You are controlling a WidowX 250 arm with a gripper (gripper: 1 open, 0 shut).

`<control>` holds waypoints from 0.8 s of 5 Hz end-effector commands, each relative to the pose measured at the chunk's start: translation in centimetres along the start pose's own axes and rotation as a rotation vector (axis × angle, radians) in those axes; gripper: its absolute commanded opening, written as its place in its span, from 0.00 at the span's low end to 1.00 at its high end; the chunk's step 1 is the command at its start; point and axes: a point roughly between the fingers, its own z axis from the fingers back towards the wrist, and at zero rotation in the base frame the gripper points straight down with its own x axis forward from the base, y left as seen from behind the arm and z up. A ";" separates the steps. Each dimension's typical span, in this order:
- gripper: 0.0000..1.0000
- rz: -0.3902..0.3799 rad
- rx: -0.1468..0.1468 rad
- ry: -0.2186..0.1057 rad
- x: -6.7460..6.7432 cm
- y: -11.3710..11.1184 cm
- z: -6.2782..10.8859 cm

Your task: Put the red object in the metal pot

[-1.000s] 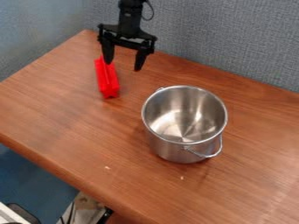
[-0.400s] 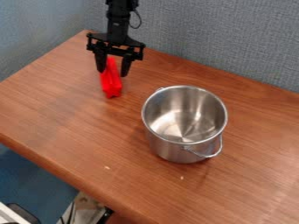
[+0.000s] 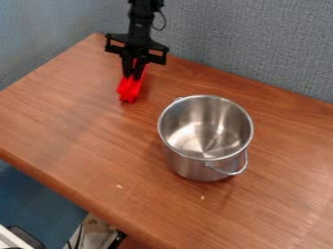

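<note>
One gripper point(image 3: 134, 68) has its jaws clamped on the red object's point(image 3: 129, 88) far end, at the tabletop's point(image 3: 78, 126) far left. Held off-centre, it might swing and clip the metal pot point(image 3: 205, 136) rim.

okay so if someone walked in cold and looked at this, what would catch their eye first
Probably the red object, bright against the brown wooden table near its far left edge, with the black gripper coming straight down and closed around its far end. Next, the shiny metal pot, standing upright and empty near the table's middle, apart from the block.
</note>
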 end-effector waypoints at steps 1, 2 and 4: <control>0.00 0.095 -0.025 0.000 -0.1 -1.3 3.2; 0.00 0.194 -0.049 0.042 -0.7 -2.1 4.9; 0.00 0.122 -0.068 0.010 -4.7 -1.4 7.4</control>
